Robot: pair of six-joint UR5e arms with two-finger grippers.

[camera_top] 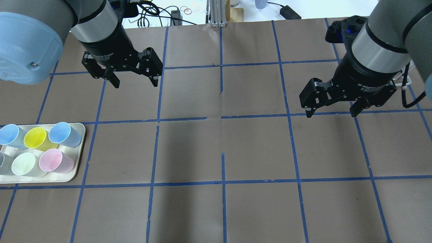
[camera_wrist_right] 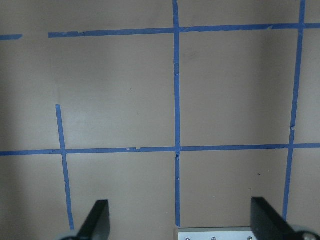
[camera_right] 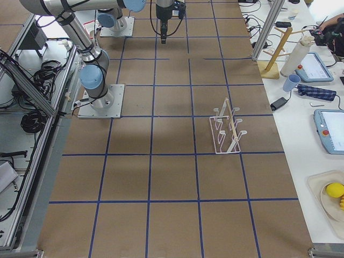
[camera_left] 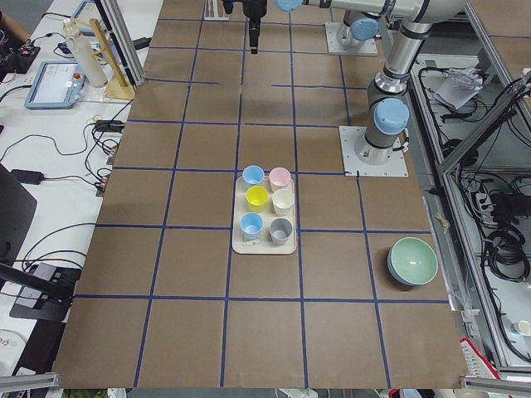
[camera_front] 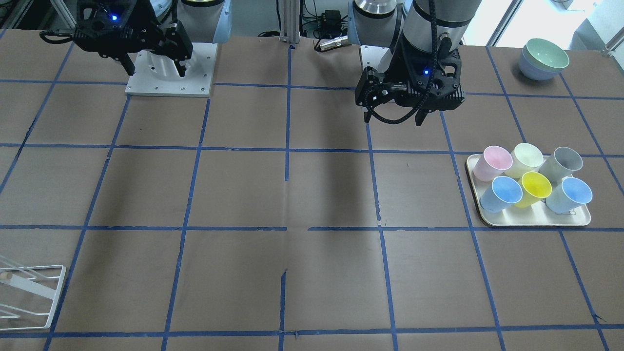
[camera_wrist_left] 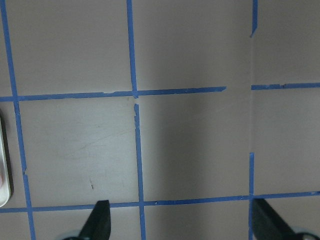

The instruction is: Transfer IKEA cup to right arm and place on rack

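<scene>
The IKEA cup (camera_front: 535, 187) is standing on the tray (camera_front: 536, 222), 1 of 6, between 2 blue cups (camera_front: 502, 193). The left gripper (camera_front: 393, 118) and right gripper (camera_top: 330, 113) are hanging wide and empty, the rack (camera_right: 226, 129) sitting well apart

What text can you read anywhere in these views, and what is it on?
"2F Adaptive": white print on the right gripper body, overhead view; the rest is unreadable.
Left gripper: similar white print, too blurred to read.
Nothing else legible.
</scene>
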